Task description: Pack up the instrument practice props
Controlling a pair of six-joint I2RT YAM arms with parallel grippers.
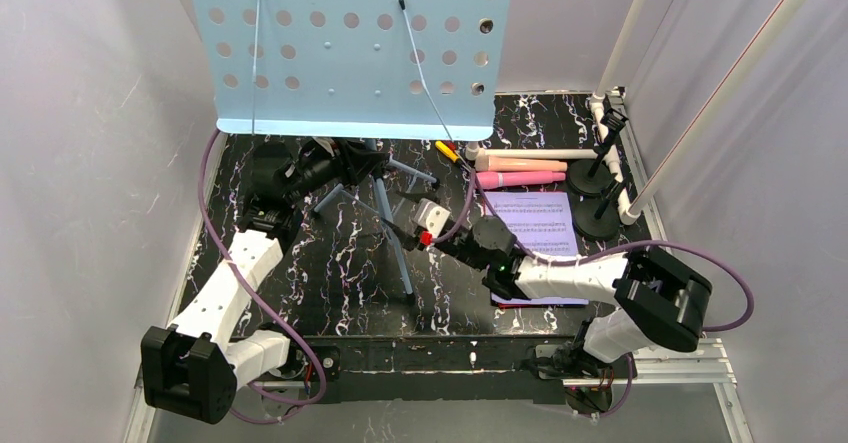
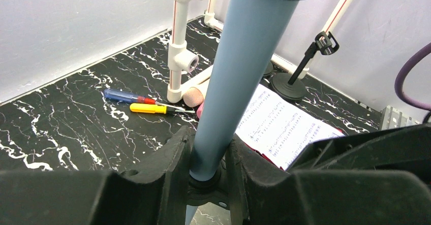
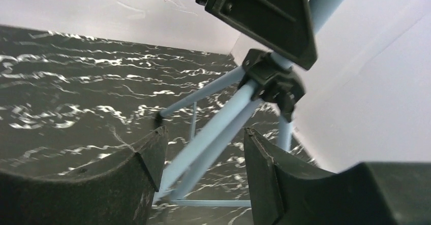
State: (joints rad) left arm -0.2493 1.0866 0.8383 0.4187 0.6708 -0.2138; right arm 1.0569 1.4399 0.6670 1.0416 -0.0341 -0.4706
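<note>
Looks like leg-folding: left gripper (image 2: 207, 145) pinches the pale-blue perforated metal music rack (image 1: 350, 43) by its pole near the counter (image 1: 330, 298) far edge, while right gripper (image 3: 203, 133), spread astride a tripod leg (image 3: 228, 116), must close next.

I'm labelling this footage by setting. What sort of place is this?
Probably a robot lab test booth, not a music room: plain white walls enclose a black marbled table, the left arm and right arm are mounted at its near edge, and a white PVC pipe frame stands on its right side.
</note>
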